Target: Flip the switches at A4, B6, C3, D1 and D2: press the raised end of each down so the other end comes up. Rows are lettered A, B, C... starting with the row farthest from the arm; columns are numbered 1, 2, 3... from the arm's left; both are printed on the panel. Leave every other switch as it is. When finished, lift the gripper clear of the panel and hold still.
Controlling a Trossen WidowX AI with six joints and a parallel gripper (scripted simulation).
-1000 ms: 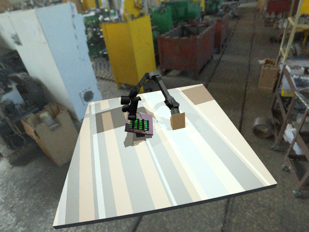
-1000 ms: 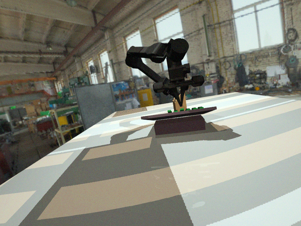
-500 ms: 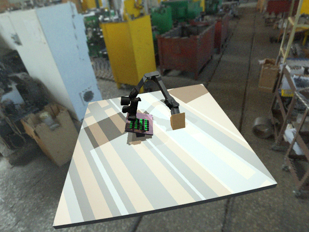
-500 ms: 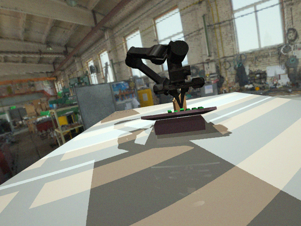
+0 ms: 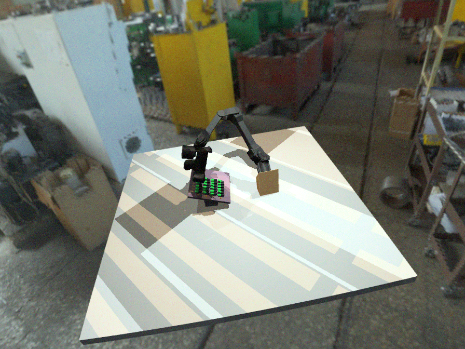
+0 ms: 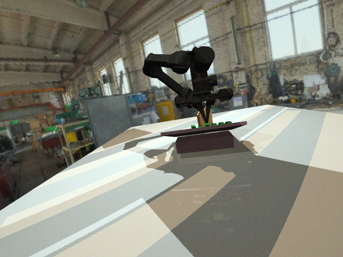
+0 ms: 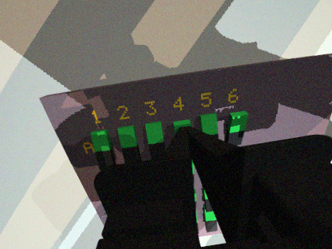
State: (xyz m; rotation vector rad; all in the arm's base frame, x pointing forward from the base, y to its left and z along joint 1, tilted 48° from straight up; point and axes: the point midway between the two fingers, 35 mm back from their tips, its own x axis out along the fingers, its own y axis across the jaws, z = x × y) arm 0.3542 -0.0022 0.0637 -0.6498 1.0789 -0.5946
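The purple switch panel [image 5: 227,180] [image 6: 237,125] [image 7: 257,80] sits tilted on a dark block on the table. My gripper [image 5: 198,179] [image 6: 206,122] [image 7: 184,132] is shut and empty, pointing down, with its tips at the A4 switch [image 7: 182,123]. The tips look to be on it or just above it; contact is not clear. Only the green far end of A4 shows. In the wrist view, A1 [image 7: 100,141], A2 [image 7: 127,137], A3 [image 7: 154,133], A5 [image 7: 209,124] and A6 [image 7: 238,121] show green far ends. Rows B, C and D, with B6, C3, D1 and D2, are mostly hidden behind the gripper.
A brown box [image 5: 268,182] stands on the striped table [image 5: 248,271] at the arm's base, beside the panel. The dark block [image 6: 204,142] under the panel leaves the panel's edges overhanging. Shadows of the arm fall across the panel and table.
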